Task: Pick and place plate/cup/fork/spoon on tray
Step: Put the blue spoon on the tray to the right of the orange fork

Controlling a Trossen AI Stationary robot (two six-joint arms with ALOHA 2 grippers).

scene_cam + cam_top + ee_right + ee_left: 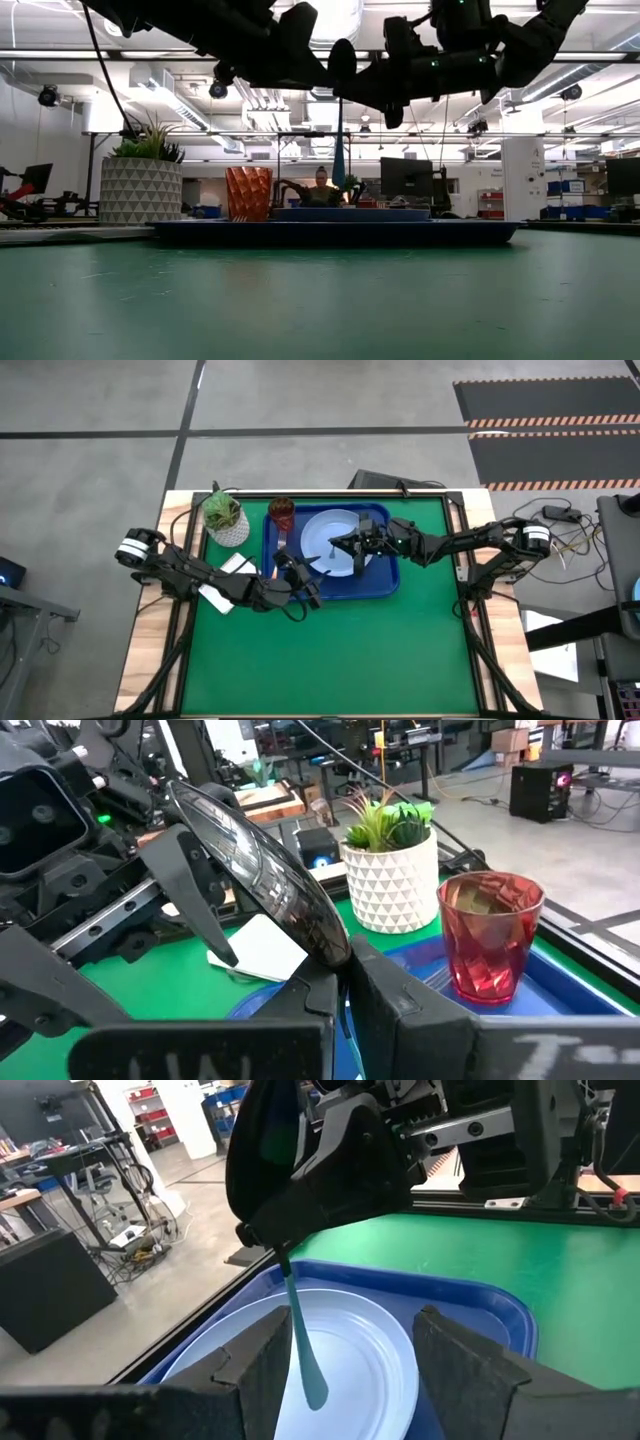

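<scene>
Desk (pixel 400 640): flat green mat surface on a pale wood frame, grey concrete floor around it. Low view looks into an open lab with monitors, ceiling lights and a seated person behind the tray.

Tray (pixel 385 588): deep-blue glossy plastic, rounded corners, raised rim, at the far middle of the desk. Plate (pixel 325 532): round, smooth, light blue, lying flat in the tray. Cup (pixel 282 513): dark-red faceted translucent tumbler, upright in the tray's far left corner. White patterned pot (pixel 232 530) with a spiky green plant stands just left of the tray.

Right hand (pixel 350 548): above the plate, fingers pressed together, pinching the spoon (pixel 303 1350); light-blue handle hangs down over the plate, dark shiny bowl (pixel 262 870) up.

Left hand (pixel 308 580): over the tray's near-left part, fingers (pixel 255 1370) spread, holding nothing.
</scene>
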